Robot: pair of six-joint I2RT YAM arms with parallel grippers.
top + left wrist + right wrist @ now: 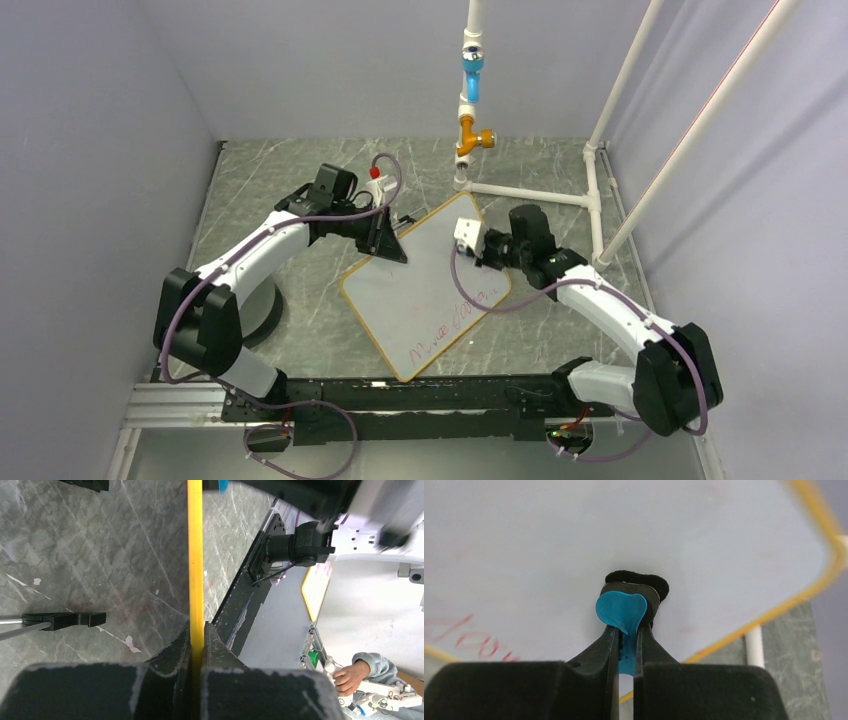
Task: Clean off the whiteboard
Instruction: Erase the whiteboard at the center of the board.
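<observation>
Grey marbled bench (300,200) surface is enclosed by plain grey walls. At the left, the left hand (196,635) is clenched on the yellow-orange frame of the whiteboard (420,290), at its far left edge. In the left wrist view the frame is seen pinched between both fingers. The board is held up diagonally over mid-bench, between the two arms. The clamped edge is raised off the bench. Red writing (455,325) is left along the near right edge, while the far part is seen clean. To the right, the right hand (624,632) is clenched on the blue eraser (621,610). Its black felt is set against the white surface, apart from the writing. A white pipe frame (530,192) stands beyond the board.

The step in hand is judged to be wiping, with one strip outstanding. The clamp on the frame should be firm, so that the board is not dragged by the stroke. The felt should be held flat and drawn across the writing in overlapping passes. Moderate pressure is advised, since excess force could slide or tip the board.
</observation>
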